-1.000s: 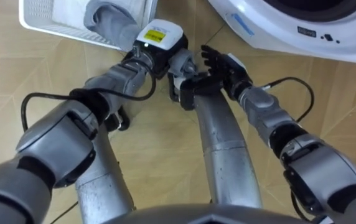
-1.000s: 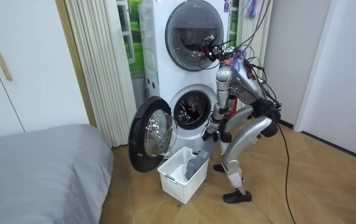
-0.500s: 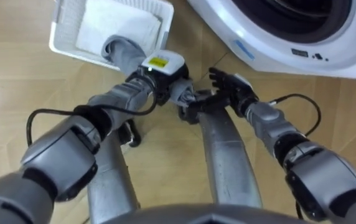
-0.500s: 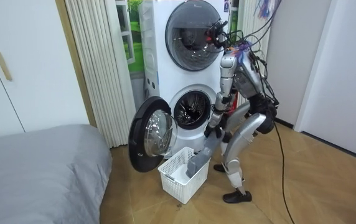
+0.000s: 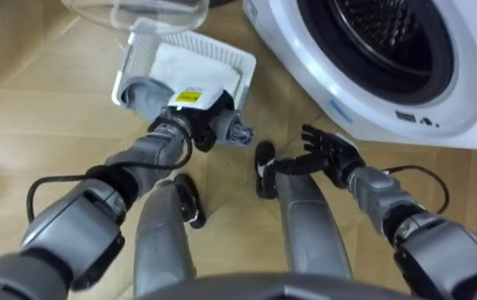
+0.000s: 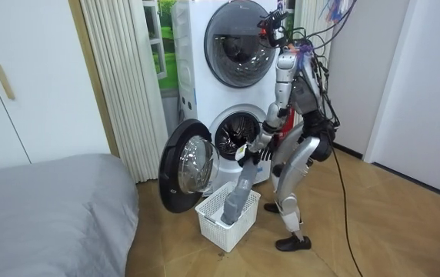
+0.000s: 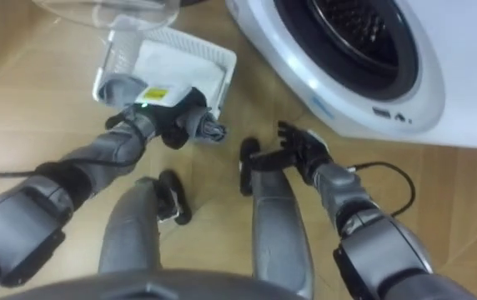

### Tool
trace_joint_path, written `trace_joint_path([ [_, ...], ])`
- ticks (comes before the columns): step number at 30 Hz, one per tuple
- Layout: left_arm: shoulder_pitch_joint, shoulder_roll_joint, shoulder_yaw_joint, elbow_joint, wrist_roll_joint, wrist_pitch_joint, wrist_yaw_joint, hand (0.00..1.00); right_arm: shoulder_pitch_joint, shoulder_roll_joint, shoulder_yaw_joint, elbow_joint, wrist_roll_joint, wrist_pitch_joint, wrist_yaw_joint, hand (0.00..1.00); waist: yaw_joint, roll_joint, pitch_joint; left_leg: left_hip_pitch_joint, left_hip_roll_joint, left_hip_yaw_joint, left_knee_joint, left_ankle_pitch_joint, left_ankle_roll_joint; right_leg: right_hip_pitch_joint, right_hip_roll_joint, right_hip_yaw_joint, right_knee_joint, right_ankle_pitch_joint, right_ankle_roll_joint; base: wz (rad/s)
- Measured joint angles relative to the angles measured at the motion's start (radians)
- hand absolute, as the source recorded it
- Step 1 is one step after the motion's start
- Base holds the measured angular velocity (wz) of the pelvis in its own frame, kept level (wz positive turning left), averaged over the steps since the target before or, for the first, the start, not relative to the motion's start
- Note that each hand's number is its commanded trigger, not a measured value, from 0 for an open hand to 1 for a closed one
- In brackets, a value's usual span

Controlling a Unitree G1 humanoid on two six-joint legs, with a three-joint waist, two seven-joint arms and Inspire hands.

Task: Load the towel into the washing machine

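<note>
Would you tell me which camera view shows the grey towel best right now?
The room view: the towel hangs at full length from the left hand down to the basket. The eye views show a short grey fold beside that hand, above the basket.

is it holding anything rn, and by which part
The left hand grips the grey towel by its upper end, the rest hanging into the basket. The right hand is empty.
</note>
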Motion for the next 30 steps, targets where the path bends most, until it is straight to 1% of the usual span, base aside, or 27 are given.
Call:
trace_joint_path([
  [2,0.023,-0.003,0.026,-0.032,-0.126,-0.014,-0.018,1.00,0.000,0.001,-0.001,0.000,-0.023,0.000,0.019,0.00,0.020,0.000,-0.0001,0.014,-0.002,0.000,-0.012,0.000,0.000,0.014,-0.001,-0.001,-0.011,0.000,0.002,0.00],
  [3,0.024,-0.006,0.026,-0.035,-0.168,-0.015,-0.028,1.00,-0.001,0.002,0.000,0.000,-0.033,0.000,0.019,0.00,0.023,0.000,-0.0002,0.015,-0.003,0.000,-0.015,0.002,0.001,0.017,-0.002,-0.003,-0.013,0.000,0.002,0.06],
  [5,0.036,-0.010,0.036,-0.081,-0.315,-0.015,-0.097,1.00,-0.008,0.010,-0.009,-0.002,-0.075,0.000,0.019,0.00,0.026,0.000,-0.0004,0.014,-0.010,-0.003,-0.019,0.006,0.005,0.018,-0.012,-0.012,-0.016,-0.001,0.004,0.12],
  [6,0.043,-0.011,0.036,-0.096,-0.355,-0.015,-0.119,1.00,-0.008,0.013,-0.012,-0.005,-0.082,0.000,0.019,0.00,0.027,-0.001,-0.0009,0.014,-0.012,-0.003,-0.019,0.007,0.006,0.019,-0.015,-0.013,-0.015,-0.002,0.005,0.08],
  [8,0.066,-0.017,0.037,-0.145,-0.560,-0.015,-0.216,1.00,-0.008,0.019,-0.015,-0.033,-0.101,0.000,0.025,0.00,0.029,-0.004,-0.0029,0.017,-0.019,-0.004,-0.020,0.008,0.010,0.023,-0.021,-0.013,-0.015,-0.003,0.009,0.05],
  [9,0.068,-0.020,0.034,-0.147,-0.615,-0.015,-0.244,1.00,-0.007,0.024,-0.017,-0.031,-0.107,0.002,0.026,0.00,0.027,-0.004,-0.0029,0.019,-0.020,-0.004,-0.020,0.009,0.011,0.027,-0.022,-0.013,-0.018,-0.002,0.010,0.03],
  [11,0.098,-0.026,0.022,-0.155,-0.844,-0.011,-0.351,1.00,0.001,0.041,-0.017,-0.046,-0.148,0.004,0.026,0.00,0.022,-0.011,-0.0079,0.041,-0.023,-0.004,-0.029,0.009,0.011,0.048,-0.022,-0.012,-0.028,-0.002,0.014,0.00],
  [12,0.109,-0.026,0.021,-0.163,-0.887,-0.010,-0.375,1.00,0.006,0.044,-0.017,-0.052,-0.155,0.004,0.026,0.00,0.021,-0.015,-0.0109,0.045,-0.026,-0.004,-0.036,0.010,0.012,0.051,-0.024,-0.011,-0.035,-0.001,0.015,0.06],
  [13,0.128,-0.030,0.020,-0.175,-0.951,-0.010,-0.423,1.00,0.016,0.046,-0.017,-0.063,-0.162,0.006,0.026,0.00,0.021,-0.020,-0.0148,0.050,-0.028,-0.005,-0.043,0.013,0.015,0.057,-0.027,-0.016,-0.035,-0.001,0.016,0.14],
  [14,0.143,-0.036,0.014,-0.183,-1.000,-0.007,-0.465,1.00,0.023,0.046,-0.023,-0.074,-0.178,0.013,0.025,0.00,0.021,-0.023,-0.0165,0.051,-0.030,-0.011,-0.044,0.014,0.015,0.064,-0.031,-0.025,-0.035,-0.001,0.016,0.15],
  [15,0.148,-0.037,0.011,-0.187,-1.020,-0.003,-0.482,1.00,0.025,0.047,-0.026,-0.077,-0.188,0.014,0.025,0.00,0.021,-0.026,-0.0188,0.051,-0.031,-0.012,-0.043,0.014,0.015,0.064,-0.032,-0.026,-0.035,-0.001,0.016,0.12],
  [17,0.161,-0.043,-0.008,-0.188,-1.108,0.031,-0.550,1.00,0.023,0.050,-0.034,-0.079,-0.197,0.020,0.026,0.00,0.026,-0.035,-0.0250,0.051,-0.035,-0.018,-0.042,0.016,0.017,0.066,-0.035,-0.027,-0.036,0.000,0.018,0.06],
  [18,0.164,-0.045,-0.009,-0.188,-1.123,0.041,-0.565,1.00,0.021,0.052,-0.037,-0.079,-0.197,0.023,0.025,0.00,0.025,-0.035,-0.0252,0.050,-0.036,-0.020,-0.041,0.016,0.017,0.068,-0.035,-0.028,-0.038,0.002,0.019,0.08],
  [20,0.167,-0.052,-0.012,-0.188,-1.170,0.074,-0.606,1.00,0.023,0.056,-0.049,-0.074,-0.196,0.024,0.028,0.00,0.023,-0.035,-0.0256,0.051,-0.037,-0.033,-0.042,0.021,0.018,0.079,-0.032,-0.032,-0.045,0.005,0.021,0.12],
  [24,0.166,-0.052,0.004,-0.188,-1.226,0.095,-0.639,1.00,0.026,0.066,-0.077,-0.073,-0.196,0.038,0.031,0.00,0.024,-0.034,-0.0279,0.050,-0.037,-0.038,-0.041,0.023,0.018,0.085,-0.030,-0.036,-0.053,0.011,0.022,0.02],
  [25,0.166,-0.052,0.005,-0.188,-1.241,0.104,-0.644,1.00,0.027,0.067,-0.083,-0.073,-0.196,0.044,0.032,0.00,0.024,-0.031,-0.0299,0.048,-0.036,-0.040,-0.039,0.023,0.018,0.085,-0.031,-0.041,-0.053,0.012,0.021,0.03],
  [26,0.166,-0.052,0.006,-0.188,-1.260,0.114,-0.648,1.00,0.028,0.067,-0.086,-0.073,-0.196,0.045,0.032,0.00,0.024,-0.028,-0.0316,0.046,-0.036,-0.042,-0.038,0.024,0.018,0.086,-0.032,-0.045,-0.052,0.012,0.020,0.03],
  [28,0.164,-0.052,0.005,-0.188,-1.283,0.125,-0.650,1.00,0.029,0.067,-0.093,-0.073,-0.196,0.045,0.037,0.00,0.024,-0.026,-0.0325,0.048,-0.036,-0.046,-0.038,0.024,0.018,0.091,-0.031,-0.049,-0.053,0.012,0.020,0.06],
  [29,0.164,-0.052,0.004,-0.189,-1.305,0.135,-0.654,1.00,0.034,0.067,-0.093,-0.071,-0.196,0.045,0.037,0.00,0.023,-0.022,-0.0353,0.050,-0.036,-0.053,-0.038,0.024,0.017,0.099,-0.030,-0.055,-0.058,0.012,0.020,0.10],
  [30,0.164,-0.052,0.007,-0.192,-1.328,0.147,-0.664,1.00,0.037,0.066,-0.097,-0.071,-0.197,0.047,0.038,0.00,0.024,-0.016,-0.0397,0.051,-0.035,-0.057,-0.039,0.024,0.017,0.105,-0.029,-0.059,-0.070,0.013,0.020,0.09],
])
